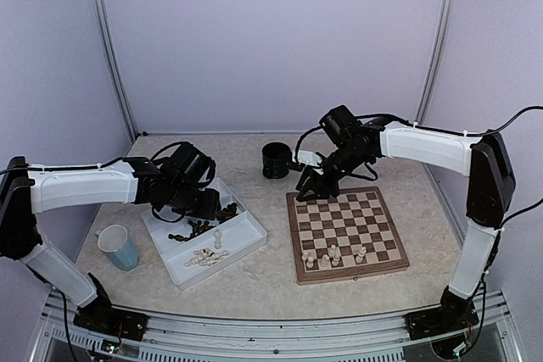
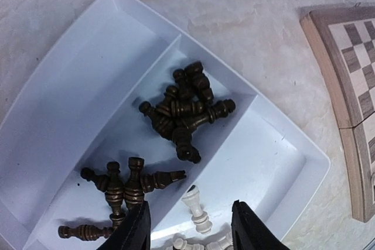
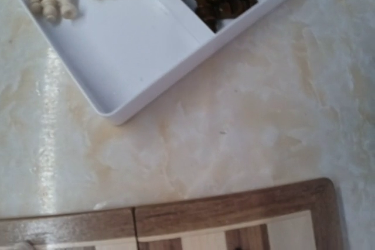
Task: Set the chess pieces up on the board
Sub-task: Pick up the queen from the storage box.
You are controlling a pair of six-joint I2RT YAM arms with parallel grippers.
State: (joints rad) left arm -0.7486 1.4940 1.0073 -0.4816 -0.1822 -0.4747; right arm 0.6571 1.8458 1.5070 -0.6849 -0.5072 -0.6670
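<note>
Left wrist view: the left tool (image 2: pixel 188 222), spread, hangs above a cream chess piece (image 2: pixel 198 210) in the white tray (image 2: pixel 64 98); light, hard and slippery I judge, so pinch its narrow waist.

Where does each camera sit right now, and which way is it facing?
Top external: above and behind the bases, looking down across the table; both arms show, left gripper over the white tray, right gripper at the far-left corner of the board.
Left wrist: above the tray, looking down at dark pieces and cream pieces; its two fingers show.
Right wrist: looking down at table between tray and board; nothing of the robot shows.
Shared: all three show tray and board.
</note>
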